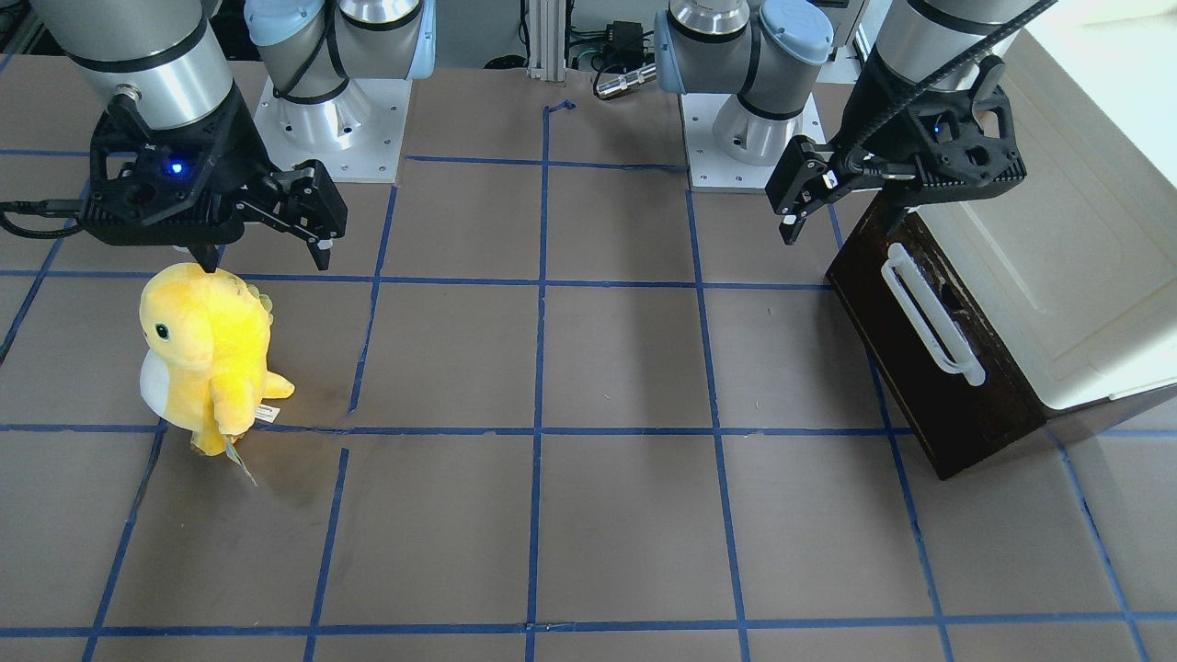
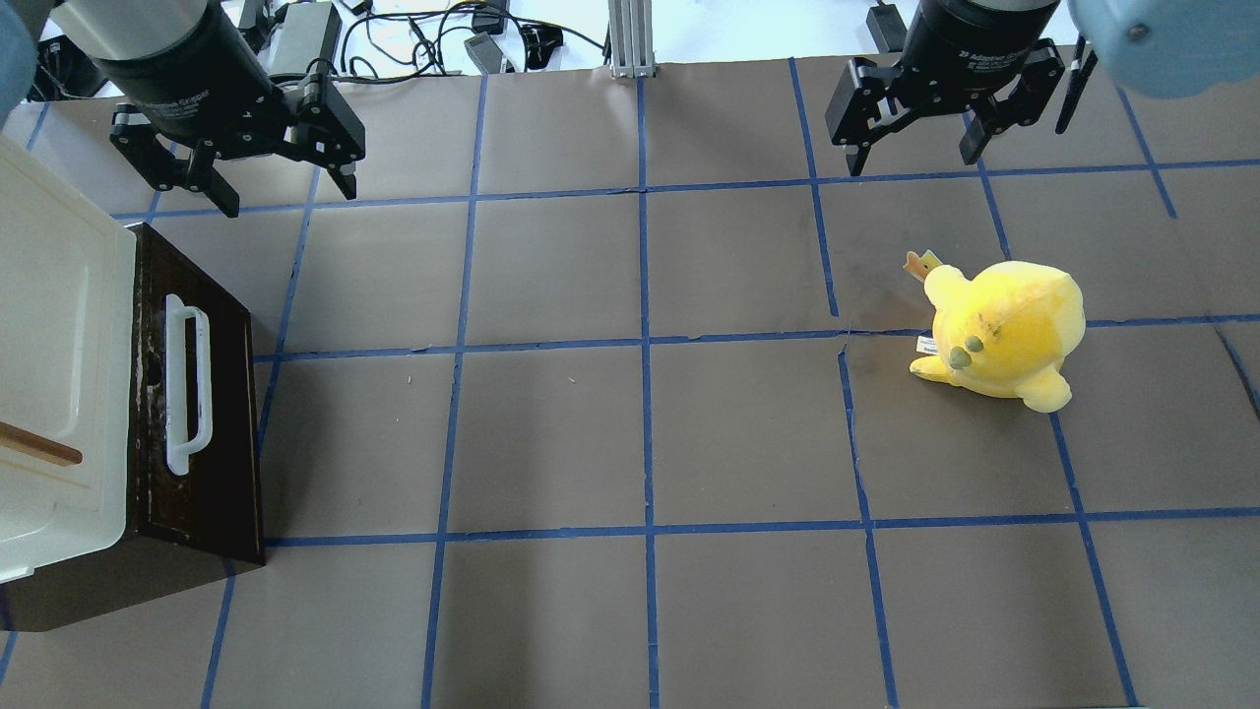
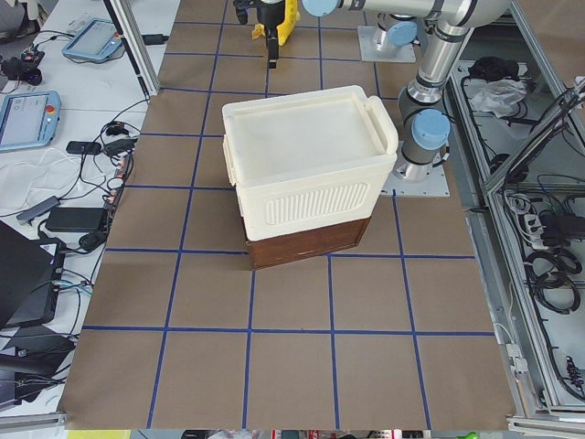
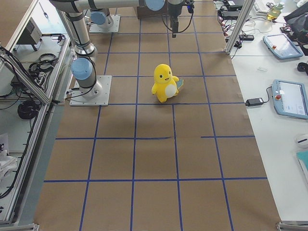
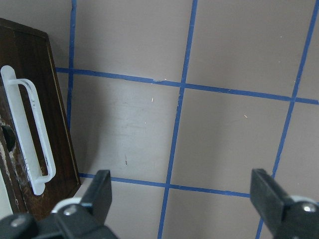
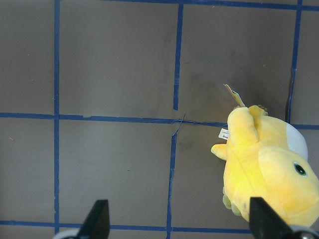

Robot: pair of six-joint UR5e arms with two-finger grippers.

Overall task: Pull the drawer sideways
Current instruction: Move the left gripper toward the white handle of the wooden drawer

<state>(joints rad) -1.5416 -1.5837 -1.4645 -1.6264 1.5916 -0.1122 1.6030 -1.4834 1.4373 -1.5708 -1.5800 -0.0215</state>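
Black-fingered left gripper (image 2: 288, 197) hangs spread wide and empty above the table, just off the far corner of the drawer (image 2: 236, 443). That drawer sits at the robot's left table end under a cream cabinet (image 2: 59, 325), its dark front and white bar handle (image 2: 187, 384) facing the centre. Best, I judge, is to drop to the bar's middle, straddle it, close firmly, then draw straight and level so the cabinet neither skids nor tips. The right gripper (image 2: 913, 162), also spread open, hovers near a yellow plush toy (image 2: 1004, 330).
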